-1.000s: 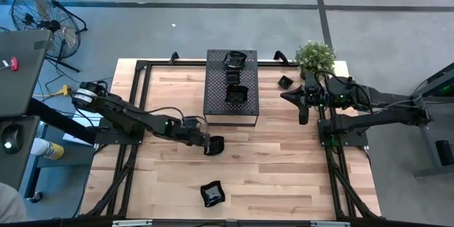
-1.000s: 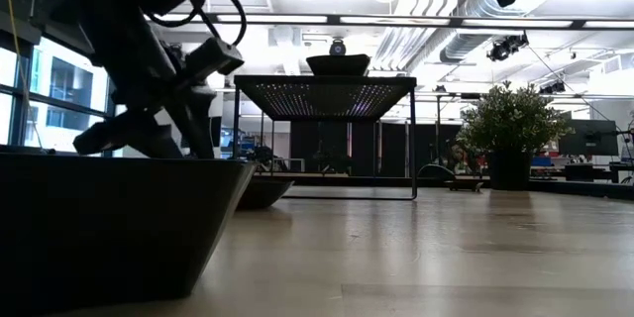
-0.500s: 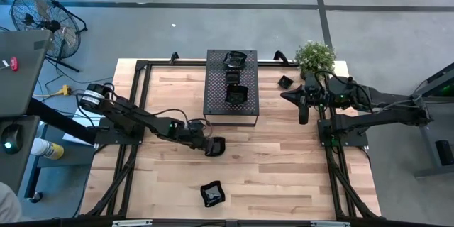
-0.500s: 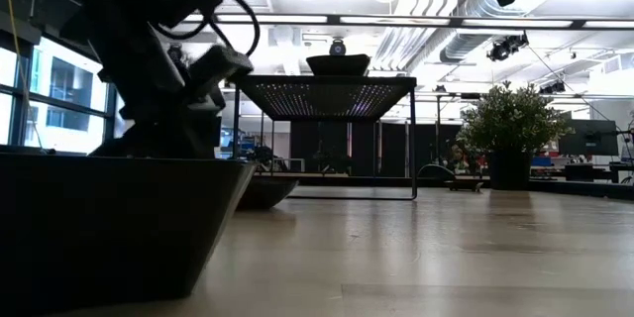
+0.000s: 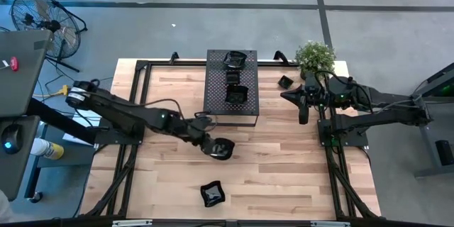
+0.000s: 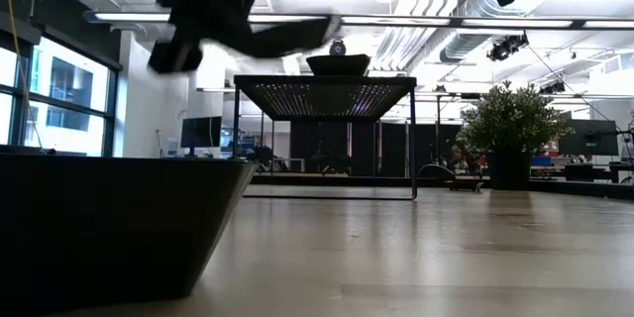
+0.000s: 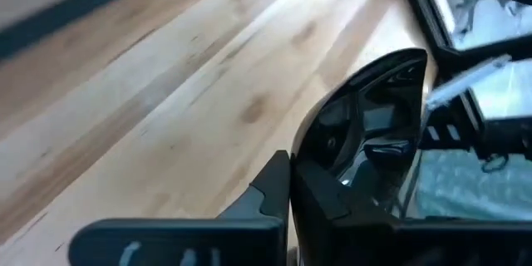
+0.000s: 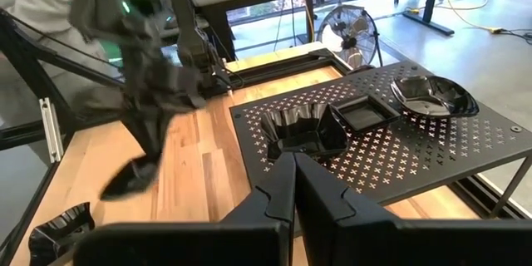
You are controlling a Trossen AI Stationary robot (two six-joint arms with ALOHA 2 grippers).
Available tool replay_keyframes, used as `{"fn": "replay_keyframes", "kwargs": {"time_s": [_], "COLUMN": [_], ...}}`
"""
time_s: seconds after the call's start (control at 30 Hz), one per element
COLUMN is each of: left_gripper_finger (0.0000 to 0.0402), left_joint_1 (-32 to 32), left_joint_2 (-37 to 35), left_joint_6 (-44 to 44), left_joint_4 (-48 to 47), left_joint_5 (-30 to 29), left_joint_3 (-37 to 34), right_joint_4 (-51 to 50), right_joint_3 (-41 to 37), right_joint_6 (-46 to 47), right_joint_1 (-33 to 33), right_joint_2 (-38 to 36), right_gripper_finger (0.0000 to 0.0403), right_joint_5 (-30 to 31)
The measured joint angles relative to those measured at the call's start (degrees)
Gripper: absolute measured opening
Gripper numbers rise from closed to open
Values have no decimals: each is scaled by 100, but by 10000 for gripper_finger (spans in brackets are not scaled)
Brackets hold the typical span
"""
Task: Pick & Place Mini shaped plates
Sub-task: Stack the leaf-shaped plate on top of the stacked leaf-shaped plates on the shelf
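The bench [image 5: 284, 177] is a light wooden top with a dark frame along its edges. The left arm reaches from the left edge low across the wood toward the middle, its left gripper [image 5: 215, 147] pinching a glossy black mini plate [image 5: 223, 149] by the rim; in the left wrist view the fingers [image 7: 274, 187] are clamped on that plate [image 7: 366, 150], and in the low view it [image 6: 297, 35] hangs tilted, clear of the bench. The right arm waits over the right edge near the far right corner, its right gripper [image 5: 304, 115] pressed together with nothing in it, the fingers [image 8: 287, 187] meeting in the right wrist view.

At the middle of the far edge stands the perforated black box [image 5: 230, 110], a raised platform on thin legs [image 6: 413, 139]. On its top are three mini plates: a round-bowled one [image 5: 234, 59] at the far end, a flat square one [image 5: 233, 78] in the middle, and a wavy-rimmed one [image 5: 237, 94] toward the near end.

A small potted plant [image 5: 315, 57] sits at the far right corner, with another small black plate [image 5: 285, 81] just beside it on the wood. One more crinkled plate [image 5: 212, 194] lies near the near edge, about midway along; it fills the left foreground of the low view [image 6: 109, 223]
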Motion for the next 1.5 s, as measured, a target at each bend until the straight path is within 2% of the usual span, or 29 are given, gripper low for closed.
{"fn": "replay_keyframes", "kwargs": {"time_s": [0.13,0.23,0.33,0.53,0.63,0.8,1.0,1.2,1.5], "left_gripper_finger": [2,1,1,1,0,0,0,0,0], "left_joint_1": [262,675,1327,2856,3531,4541,5265,5561,5540], "left_joint_2": [-17,-22,-16,72,199,636,1470,2233,2871], "left_joint_6": [546,1066,1673,2822,3490,4323,5003,5306,5321], "left_joint_4": [-1355,-2034,-2554,-3356,-3664,-3612,-3595,-3170,-2328], "left_joint_5": [61,93,235,1234,1465,2003,2500,2711,2711], "left_joint_3": [1024,1724,2257,3155,3501,4029,4685,5038,5086], "right_joint_4": [17,90,194,361,495,933,1443,1537,1536], "right_joint_3": [0,0,0,0,0,0,0,0,0], "right_joint_6": [0,0,0,126,300,418,531,566,637], "right_joint_1": [0,2,2,1,2,2,0,-3,-5], "right_joint_2": [0,0,0,37,222,713,1192,1349,1349], "right_gripper_finger": [2,1,2,1,2,1,1,2,2], "right_joint_5": [15,15,16,42,42,48,336,596,995]}}
